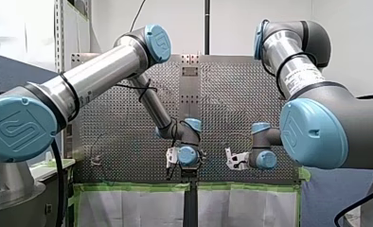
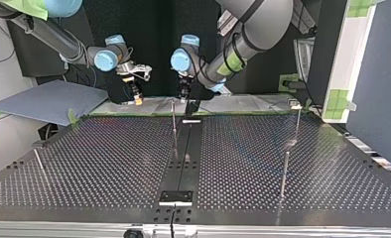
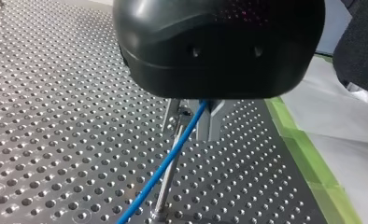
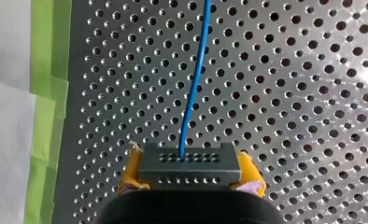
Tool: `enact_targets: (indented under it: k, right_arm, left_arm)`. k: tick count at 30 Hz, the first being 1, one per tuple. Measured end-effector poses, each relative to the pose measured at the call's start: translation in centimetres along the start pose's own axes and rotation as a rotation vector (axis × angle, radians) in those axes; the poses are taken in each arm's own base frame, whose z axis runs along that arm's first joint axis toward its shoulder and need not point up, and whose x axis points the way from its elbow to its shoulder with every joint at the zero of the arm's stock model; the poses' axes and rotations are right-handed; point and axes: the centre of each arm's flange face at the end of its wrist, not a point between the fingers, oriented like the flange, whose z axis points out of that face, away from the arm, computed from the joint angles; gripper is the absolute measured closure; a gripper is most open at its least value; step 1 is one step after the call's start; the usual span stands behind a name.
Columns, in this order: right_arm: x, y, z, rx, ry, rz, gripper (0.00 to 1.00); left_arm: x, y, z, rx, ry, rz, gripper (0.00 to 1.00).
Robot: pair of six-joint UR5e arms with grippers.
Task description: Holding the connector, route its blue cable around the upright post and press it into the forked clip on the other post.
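Where the right jaws are clenching: right gripper (image 4: 190,174) is squeezing the grey connector (image 4: 189,161) by both flanks.
Cable: blue cable (image 4: 194,79) is leaving the connector's face and running out above the perforated surface (image 4: 289,93).
Left jaws: left gripper (image 3: 191,133) is hanging at the cable, beside the upright post (image 3: 166,186); clenched or released, cannot tell.
Handling: the cable is probably light and limp, so steering it by the rigid connector seems best.

Robotics lab: my left arm (image 1: 104,66) and my right arm (image 1: 293,71), 2 industrial units, at perforated metal table (image 2: 109,163); green tape (image 1: 128,187), white sheeting (image 1: 128,208) on edge; bare white wall (image 1: 232,23).
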Motion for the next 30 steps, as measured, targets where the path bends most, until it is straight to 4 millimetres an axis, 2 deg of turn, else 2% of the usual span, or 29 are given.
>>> enact_targets:
  k: [5, 15, 30]
  right_arm:
    - [0.2, 0.1, 0.2, -0.001, 0.005, 0.0, 1.0]
    - [0.6, 0.4, 0.6, -0.004, 0.016, -0.002, 1.0]
    - [0.9, 0.9, 1.0, -0.015, 0.023, -0.002, 1.0]
  left_arm:
    - [-0.4, 0.4, 0.7, 0.006, -0.003, -0.018, 1.0]
    - [0.4, 0.8, 1.7, 0.006, 0.013, -0.022, 1.0]
    - [-0.6, 1.6, 3.6, 0.0, 0.006, -0.029, 1.0]
